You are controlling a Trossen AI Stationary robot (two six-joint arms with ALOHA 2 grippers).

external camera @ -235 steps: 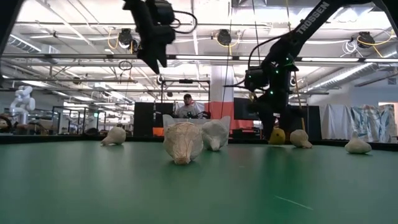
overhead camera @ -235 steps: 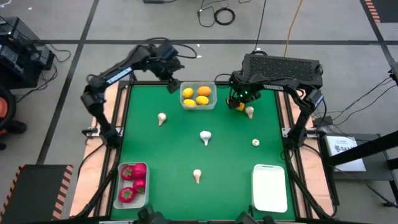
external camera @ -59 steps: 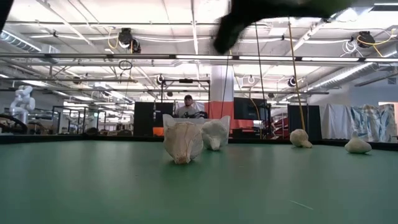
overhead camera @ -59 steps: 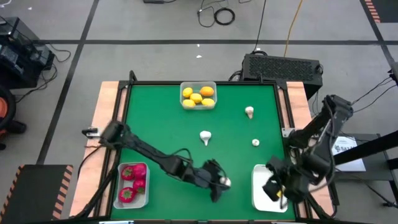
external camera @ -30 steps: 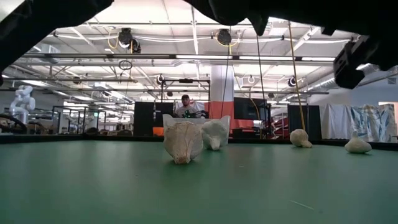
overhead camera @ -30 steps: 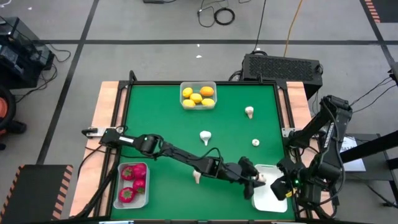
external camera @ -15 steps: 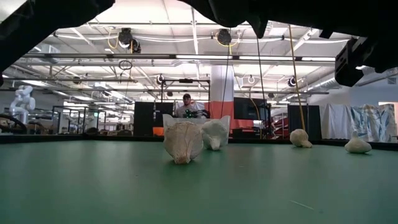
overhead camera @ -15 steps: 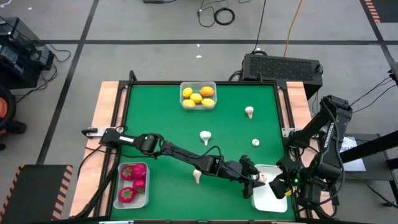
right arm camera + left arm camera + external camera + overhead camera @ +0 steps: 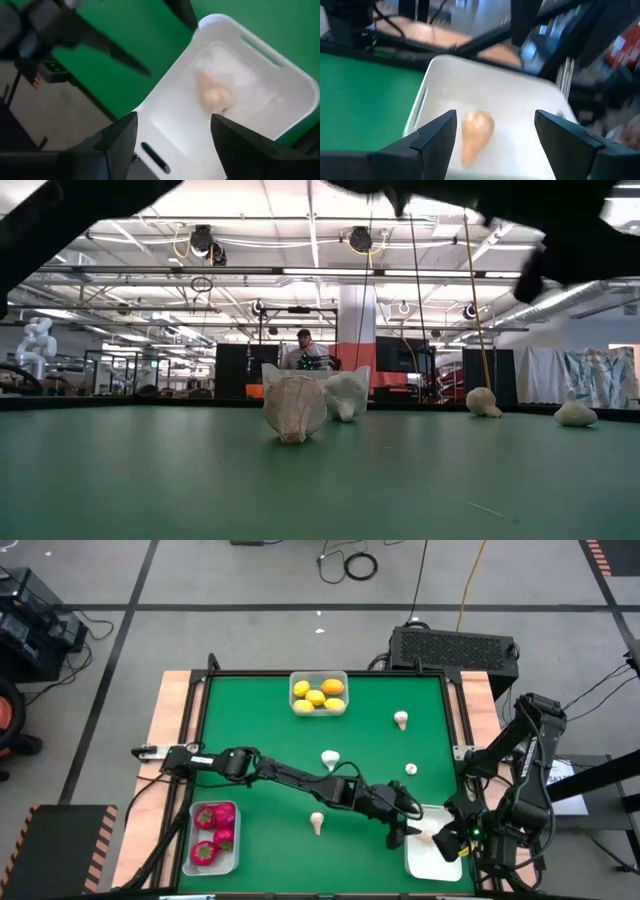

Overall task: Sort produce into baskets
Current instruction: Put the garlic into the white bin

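Jaws spread wide on the left gripper (image 9: 404,828), a garlic bulb lying loose in the white basket (image 9: 495,85) below

Left arm reaches right across the green counter (image 9: 260,780) to the near-right corner because that tub is the garlic's home; lemons sit in the far basket (image 9: 319,693), red pieces in the near-left one (image 9: 212,837). Right gripper (image 9: 172,140) waits over that same tub, jaws apart and empty. Four garlic bulbs are left on the felt, one (image 9: 317,824) just behind the left arm; that looks the handiest next pick
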